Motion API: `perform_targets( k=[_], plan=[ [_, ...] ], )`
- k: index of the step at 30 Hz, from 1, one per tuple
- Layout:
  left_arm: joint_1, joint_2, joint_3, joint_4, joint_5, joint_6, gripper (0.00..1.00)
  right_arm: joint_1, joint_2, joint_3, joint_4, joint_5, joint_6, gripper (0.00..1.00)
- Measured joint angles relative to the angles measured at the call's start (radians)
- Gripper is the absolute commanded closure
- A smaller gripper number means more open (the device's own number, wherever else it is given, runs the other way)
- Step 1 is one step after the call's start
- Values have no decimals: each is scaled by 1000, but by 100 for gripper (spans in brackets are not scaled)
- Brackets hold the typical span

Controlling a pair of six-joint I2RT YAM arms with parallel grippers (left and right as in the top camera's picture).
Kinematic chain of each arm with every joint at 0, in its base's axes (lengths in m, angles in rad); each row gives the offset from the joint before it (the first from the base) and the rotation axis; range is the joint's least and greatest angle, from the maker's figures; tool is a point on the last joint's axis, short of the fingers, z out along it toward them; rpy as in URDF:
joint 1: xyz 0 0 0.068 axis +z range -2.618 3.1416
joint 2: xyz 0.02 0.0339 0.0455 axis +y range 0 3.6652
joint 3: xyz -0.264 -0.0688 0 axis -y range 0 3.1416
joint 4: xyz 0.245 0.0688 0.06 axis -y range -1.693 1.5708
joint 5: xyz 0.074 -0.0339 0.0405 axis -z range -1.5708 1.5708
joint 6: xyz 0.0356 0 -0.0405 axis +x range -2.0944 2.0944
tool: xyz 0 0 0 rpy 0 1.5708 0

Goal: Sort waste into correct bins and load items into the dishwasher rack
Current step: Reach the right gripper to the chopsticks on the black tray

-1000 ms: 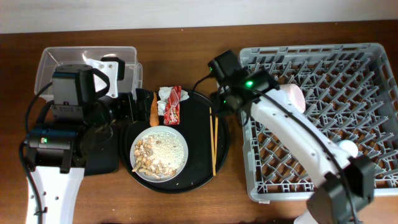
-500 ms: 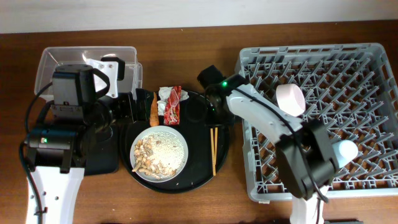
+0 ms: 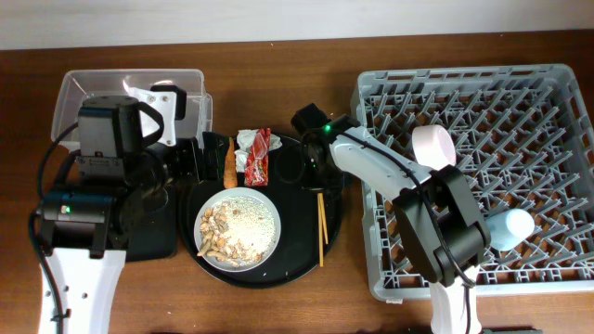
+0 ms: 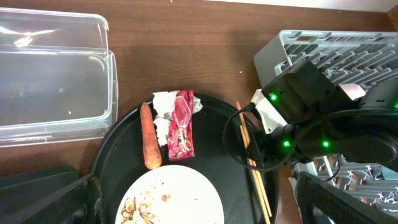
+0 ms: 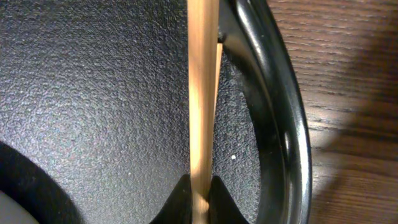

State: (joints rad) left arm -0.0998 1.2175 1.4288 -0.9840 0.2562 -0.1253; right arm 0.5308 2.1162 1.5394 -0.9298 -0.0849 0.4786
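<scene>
My right gripper (image 3: 318,182) is low over the large round black tray (image 3: 288,264), shut on the wooden chopsticks (image 3: 321,227). In the right wrist view the jaws (image 5: 200,191) pinch the chopsticks (image 5: 202,93) close to the tray rim (image 5: 280,124). My left gripper (image 3: 202,160) is open and empty above the tray's left side, its fingers wide apart (image 4: 196,208) in the left wrist view. The plate (image 3: 238,225) holds beige food scraps. The carrot (image 3: 229,162) and red-and-white wrappers (image 3: 255,153) lie behind it. The bowl (image 3: 433,146) and light-blue cup (image 3: 513,225) sit in the rack (image 3: 520,102).
The clear tub (image 3: 74,93) stands at the back left. The shallow black tray (image 3: 153,243) lies mostly under my left arm. The rack's left wall is close to my right gripper. Bare wood shows along the table's front.
My right arm has swung left from the rack's edge down onto the round tray and shut on the chopsticks, which have shifted slightly. My left arm has not moved.
</scene>
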Motion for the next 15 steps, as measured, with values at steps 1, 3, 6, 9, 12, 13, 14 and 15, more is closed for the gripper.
perform_targets(
  k=[1,3,6,9,12,13,14,15],
  plan=[
    [0,0,0,0,0,0,1,0,0,0,-2,0,0,94],
    [0,0,0,0,0,0,1,0,0,0,-13,0,1,96],
    [0,0,0,0,0,0,1,0,0,6,-36,0,0,95],
    [0,0,0,0,0,0,1,0,-6,16,-66,1,-8,95],
    [0,0,0,0,0,0,1,0,-39,21,-80,1,-15,94],
    [0,0,0,0,0,0,1,0,-54,22,-82,2,-20,96],
    [0,0,0,0,0,0,1,0,-73,25,-84,2,-17,96],
    [0,0,0,0,0,0,1,0,-92,28,-84,2,-25,96]
  ],
)
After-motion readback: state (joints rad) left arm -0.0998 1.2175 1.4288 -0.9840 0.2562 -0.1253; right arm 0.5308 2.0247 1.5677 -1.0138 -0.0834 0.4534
